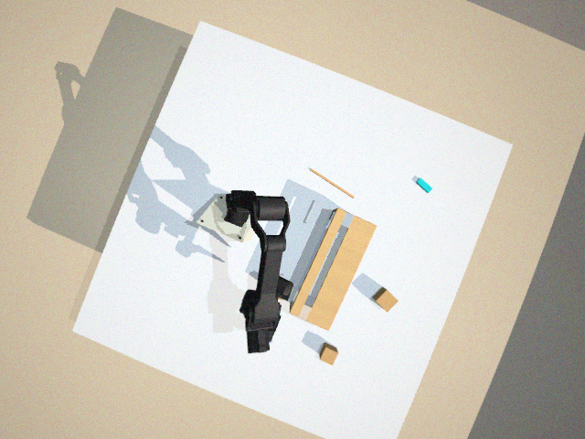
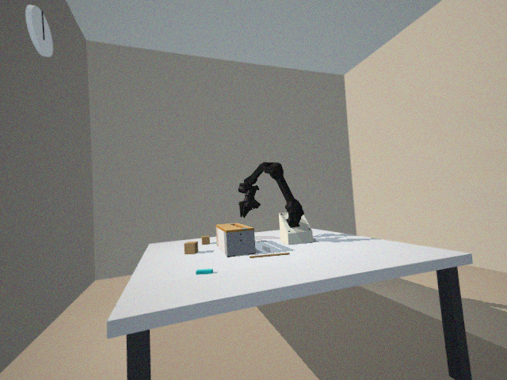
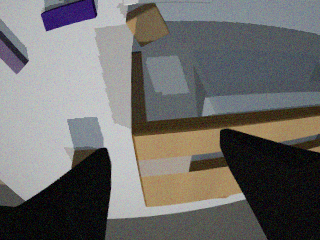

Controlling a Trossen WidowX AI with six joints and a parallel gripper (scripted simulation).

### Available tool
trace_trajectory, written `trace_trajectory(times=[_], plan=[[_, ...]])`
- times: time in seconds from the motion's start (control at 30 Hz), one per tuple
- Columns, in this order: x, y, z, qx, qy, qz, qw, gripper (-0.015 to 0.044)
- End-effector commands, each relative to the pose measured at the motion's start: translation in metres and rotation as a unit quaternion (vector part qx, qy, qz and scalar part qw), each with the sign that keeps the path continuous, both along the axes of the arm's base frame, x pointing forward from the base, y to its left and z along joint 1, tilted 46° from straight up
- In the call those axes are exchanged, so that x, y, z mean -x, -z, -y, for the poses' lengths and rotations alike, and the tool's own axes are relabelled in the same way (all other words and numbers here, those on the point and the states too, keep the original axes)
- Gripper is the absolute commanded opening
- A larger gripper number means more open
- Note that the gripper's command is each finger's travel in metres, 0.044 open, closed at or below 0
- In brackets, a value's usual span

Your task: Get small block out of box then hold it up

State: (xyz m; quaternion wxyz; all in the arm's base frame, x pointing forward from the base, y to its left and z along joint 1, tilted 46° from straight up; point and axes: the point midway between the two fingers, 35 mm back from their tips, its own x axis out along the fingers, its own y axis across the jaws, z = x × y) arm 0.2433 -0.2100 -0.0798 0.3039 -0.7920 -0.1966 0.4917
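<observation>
The box [image 1: 346,273] [image 2: 240,244] [image 3: 170,192] stands upright, with a slot in its wooden top. A small tan block [image 3: 148,25] lies on the table outside the box, past its clear front near one end. It is mostly hidden under the arm in the top view. My gripper [image 2: 242,214] [image 3: 165,147] is open and empty, high above the table beside that end of the box. In the wrist view its fingertips straddle the box's corner. The shelf inside the box cannot be made out clearly.
A larger wooden cube [image 1: 386,300] [image 2: 191,247] and a smaller one [image 1: 329,354] [image 2: 205,240] [image 3: 82,157] stand near the box. A purple bar [image 3: 70,15] and a mauve bar [image 3: 11,54] lie past its end. A thin rod [image 1: 330,182] [image 2: 269,255] and a teal piece [image 1: 424,185] [image 2: 203,271] lie farther off.
</observation>
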Motion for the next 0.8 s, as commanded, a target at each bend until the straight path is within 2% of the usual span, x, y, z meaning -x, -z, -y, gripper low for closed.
trace_trajectory(times=[0.0,0.17,0.37,0.77], plan=[[0.0,0.003,0.0,-0.019,0.021,-0.014,0.999,0.0285],[-0.001,0.011,-0.007,-0.019,0.022,-0.014,0.999,0.0285],[-0.002,0.065,-0.069,-0.021,0.021,-0.013,0.999,0.0285],[-0.002,0.07,-0.075,-0.021,0.021,-0.013,0.999,0.0285]])
